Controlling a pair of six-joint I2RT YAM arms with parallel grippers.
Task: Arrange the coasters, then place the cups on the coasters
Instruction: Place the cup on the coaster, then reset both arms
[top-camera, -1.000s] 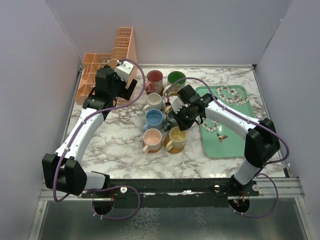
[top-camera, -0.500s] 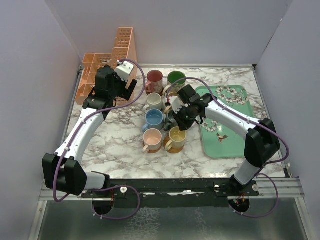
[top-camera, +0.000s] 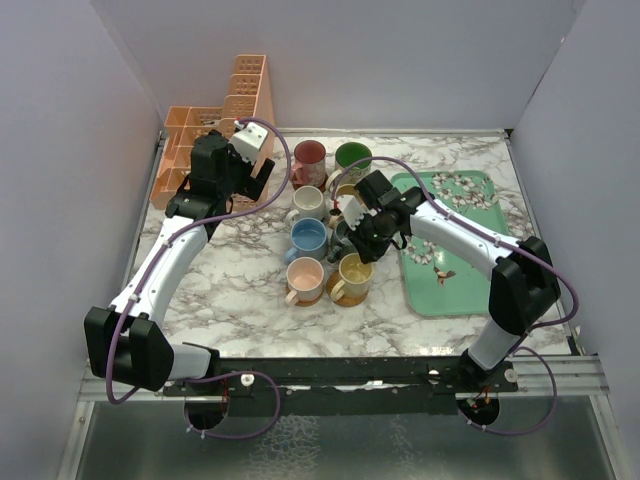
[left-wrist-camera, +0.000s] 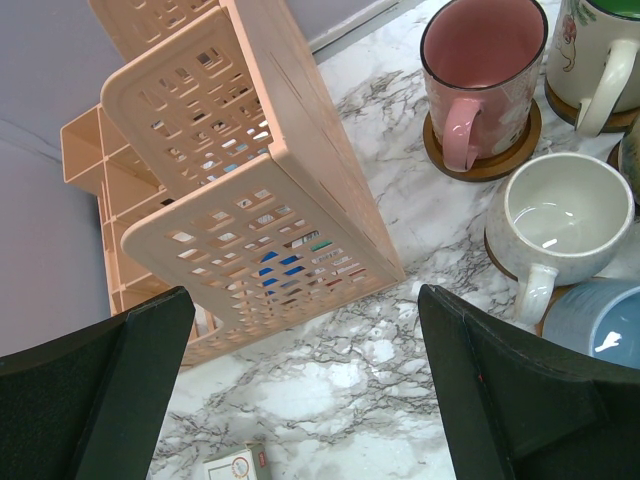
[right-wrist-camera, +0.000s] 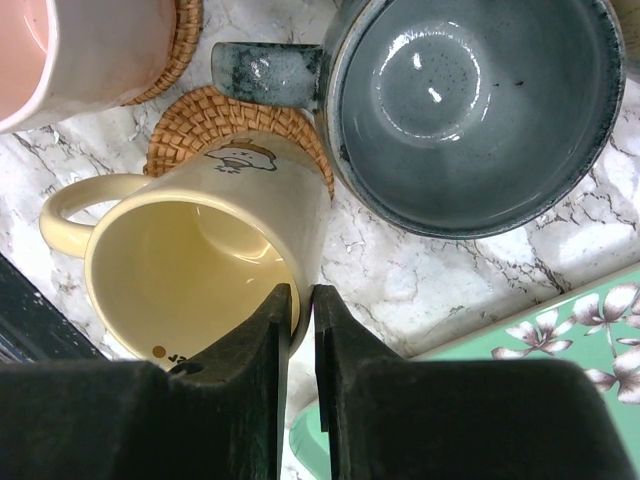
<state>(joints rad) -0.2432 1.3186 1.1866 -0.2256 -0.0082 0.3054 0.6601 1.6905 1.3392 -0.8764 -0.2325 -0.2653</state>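
Observation:
Several cups stand in two columns mid-table, each on a round brown coaster. My right gripper (right-wrist-camera: 302, 300) straddles the rim of the yellow cup (right-wrist-camera: 200, 260), one finger inside and one outside, shut on its wall. That cup sits on a woven coaster (right-wrist-camera: 215, 120) next to the grey cup (right-wrist-camera: 470, 110). From above, the yellow cup (top-camera: 355, 272) is at the front right of the group, with the pink cup (top-camera: 304, 275) to its left. My left gripper (left-wrist-camera: 305, 330) hangs wide open above bare marble, left of the red cup (left-wrist-camera: 485, 60) and the cream cup (left-wrist-camera: 560, 215).
A peach lattice organiser (top-camera: 215, 140) stands at the back left, right in front of my left gripper. The mint-green floral tray (top-camera: 445, 245) lies to the right of the cups, under my right arm. A small box (left-wrist-camera: 235, 465) lies on the marble below the left gripper.

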